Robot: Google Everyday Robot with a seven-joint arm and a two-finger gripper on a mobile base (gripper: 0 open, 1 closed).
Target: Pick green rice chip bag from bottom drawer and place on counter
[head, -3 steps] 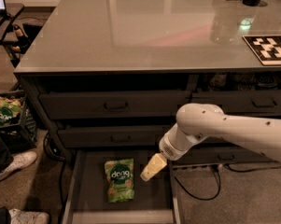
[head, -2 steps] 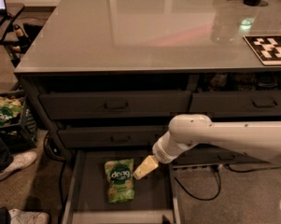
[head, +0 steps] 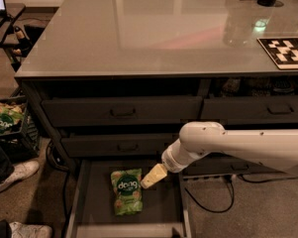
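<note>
reach step: the gripper [head: 153, 176] hangs over the open bottom drawer [head: 158, 207], tip just beside the green rice chip bag [head: 126, 191] lying flat on its floor. can't tell if it's open or closed. next i'd guess it drops onto the bag and pinches, then up to the counter [head: 138, 33].

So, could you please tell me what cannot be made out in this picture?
- Camera view: the gripper hangs over the bottom drawer beside the green chip bag; contact between them is unclear from this angle.
- The arm hides the drawer's right rear corner and runs off the right edge.
- The crate at left is cut by the left edge.
- The gap under the counter is too dark to read.
</note>
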